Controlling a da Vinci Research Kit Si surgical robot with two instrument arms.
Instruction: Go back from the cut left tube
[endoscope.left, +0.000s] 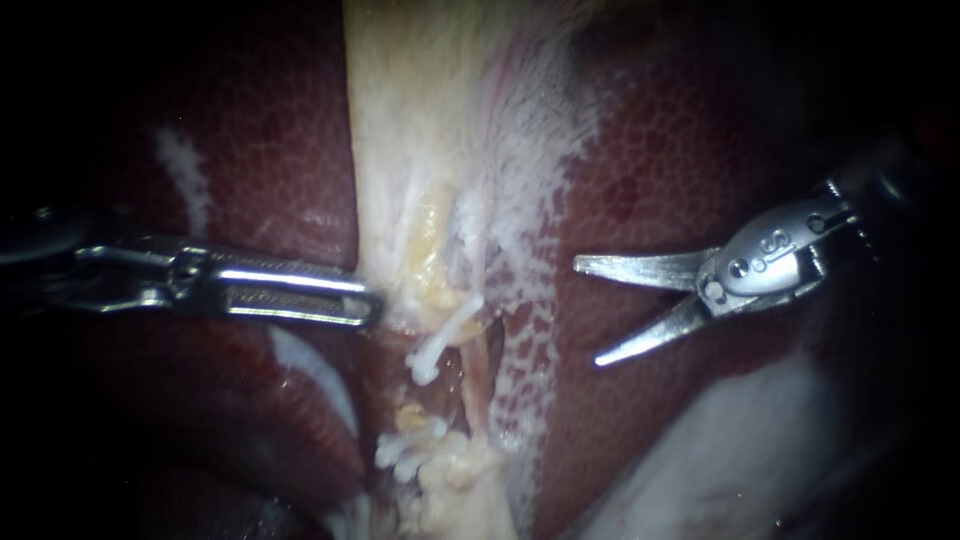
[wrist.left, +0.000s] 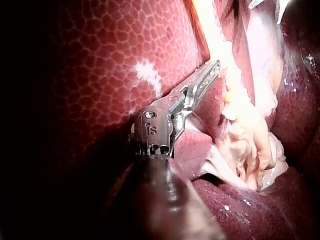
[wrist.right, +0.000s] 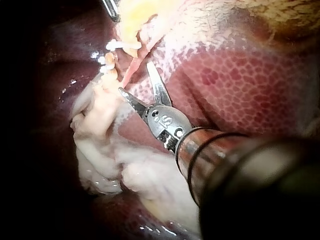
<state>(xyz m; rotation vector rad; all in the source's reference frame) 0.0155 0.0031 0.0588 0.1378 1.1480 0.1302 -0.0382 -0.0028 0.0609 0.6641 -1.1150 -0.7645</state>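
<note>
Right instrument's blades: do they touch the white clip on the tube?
Apart. In the endoscope view, bare liver shows between the white clip and the open blades of the right instrument.

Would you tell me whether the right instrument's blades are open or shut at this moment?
Open: the two blades of the right instrument stand apart with a clear gap in the endoscope view, gripping nothing.

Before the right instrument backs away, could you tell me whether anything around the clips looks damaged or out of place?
Nothing stands out beyond the cut: a gap lies between the upper clip and the lower clips, with no bleeding visible. The right instrument sits apart from them over the liver, jaws open.
</note>
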